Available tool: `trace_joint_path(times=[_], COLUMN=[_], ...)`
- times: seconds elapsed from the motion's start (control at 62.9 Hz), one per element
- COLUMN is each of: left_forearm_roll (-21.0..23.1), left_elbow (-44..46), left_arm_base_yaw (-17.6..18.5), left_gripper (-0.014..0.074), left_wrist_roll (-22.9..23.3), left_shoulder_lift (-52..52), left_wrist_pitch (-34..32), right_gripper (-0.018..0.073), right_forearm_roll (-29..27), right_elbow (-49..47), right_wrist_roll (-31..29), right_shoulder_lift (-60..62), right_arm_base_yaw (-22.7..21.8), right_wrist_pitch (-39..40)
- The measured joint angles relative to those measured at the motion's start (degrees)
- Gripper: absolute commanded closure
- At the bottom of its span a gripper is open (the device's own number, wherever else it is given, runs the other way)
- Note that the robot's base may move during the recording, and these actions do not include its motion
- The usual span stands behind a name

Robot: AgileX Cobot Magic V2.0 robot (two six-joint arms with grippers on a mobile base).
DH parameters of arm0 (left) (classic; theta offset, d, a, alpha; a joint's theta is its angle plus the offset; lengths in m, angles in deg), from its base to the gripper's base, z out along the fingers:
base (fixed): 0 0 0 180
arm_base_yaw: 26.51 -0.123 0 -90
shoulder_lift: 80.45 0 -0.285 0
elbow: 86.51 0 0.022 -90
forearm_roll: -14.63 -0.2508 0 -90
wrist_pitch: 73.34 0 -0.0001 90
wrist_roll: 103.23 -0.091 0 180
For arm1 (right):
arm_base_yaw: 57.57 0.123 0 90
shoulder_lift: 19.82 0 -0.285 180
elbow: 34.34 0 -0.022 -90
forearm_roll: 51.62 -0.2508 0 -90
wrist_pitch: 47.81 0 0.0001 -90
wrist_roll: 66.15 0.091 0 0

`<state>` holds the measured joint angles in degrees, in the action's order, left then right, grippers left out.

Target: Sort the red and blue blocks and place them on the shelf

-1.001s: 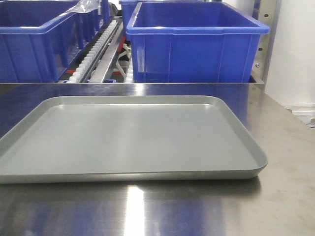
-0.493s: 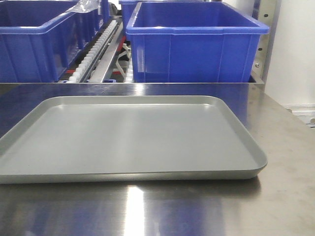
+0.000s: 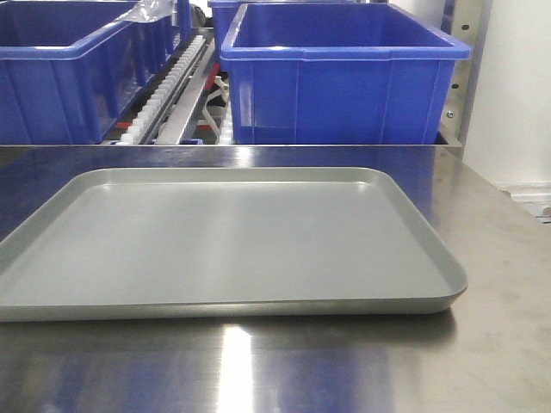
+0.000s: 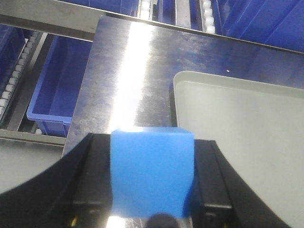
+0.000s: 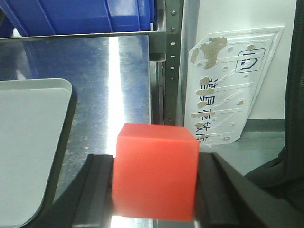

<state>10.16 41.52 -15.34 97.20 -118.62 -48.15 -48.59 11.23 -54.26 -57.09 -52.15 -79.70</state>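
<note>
Open air above tray (image 3: 232,241); blue bins (image 3: 344,95) crowd shelf (image 3: 165,93) behind; steel post (image 3: 471,21) at right.

Blue block (image 4: 152,175) sits clamped upright in left gripper (image 4: 151,159); red block (image 5: 156,175) (matte, plain) likewise in right gripper (image 5: 154,161).

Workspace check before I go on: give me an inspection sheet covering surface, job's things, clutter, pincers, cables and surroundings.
Surface: shiny steel table; grey tray lying on it, empty.
Job's things: blue block in left pincer; red block in right pincer; shelf with roller rails behind the table.
Clutter: clear plastic wrap on the rim of the left blue bin.
Pincers: both shut on their blocks, over the table beside the tray; neither shows in the front view.
Cables: nothing seen.
Surroundings: blue bins on the shelf; white signboard leaning by the shelf's post.
</note>
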Motion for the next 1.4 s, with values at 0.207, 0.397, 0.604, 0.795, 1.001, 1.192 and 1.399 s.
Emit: trace_joint_path(times=[0.207,0.397,0.604,0.795,1.001,1.192,1.399], left_forearm_roll=[0.00,0.00,0.00,0.00,0.00,0.00,0.00], left_elbow=[0.00,0.00,0.00,0.00,0.00,0.00,0.00], left_arm_base_yaw=[0.00,0.00,0.00,0.00,0.00,0.00,0.00], left_gripper=[0.0472,0.0472,0.0472,0.0472,0.0472,0.0472,0.0472], left_wrist_roll=[0.00,0.00,0.00,0.00,0.00,0.00,0.00], left_shoulder_lift=[0.00,0.00,0.00,0.00,0.00,0.00,0.00], left_wrist_pitch=[0.00,-0.03,-0.03,-0.13,-0.13,-0.13,-0.13], right_gripper=[0.0503,0.0503,0.0503,0.0503,0.0503,0.0503,0.0503], right_forearm_roll=[0.00,0.00,0.00,0.00,0.00,0.00,0.00], right_elbow=[0.00,0.00,0.00,0.00,0.00,0.00,0.00], right_wrist_roll=[0.00,0.00,0.10,0.10,0.10,0.10,0.00], right_shoulder_lift=[0.00,0.00,0.00,0.00,0.00,0.00,0.00], right_arm_base_yaw=[0.00,0.00,0.00,0.00,0.00,0.00,0.00], right_wrist_pitch=[0.00,0.00,0.00,0.00,0.00,0.00,0.00])
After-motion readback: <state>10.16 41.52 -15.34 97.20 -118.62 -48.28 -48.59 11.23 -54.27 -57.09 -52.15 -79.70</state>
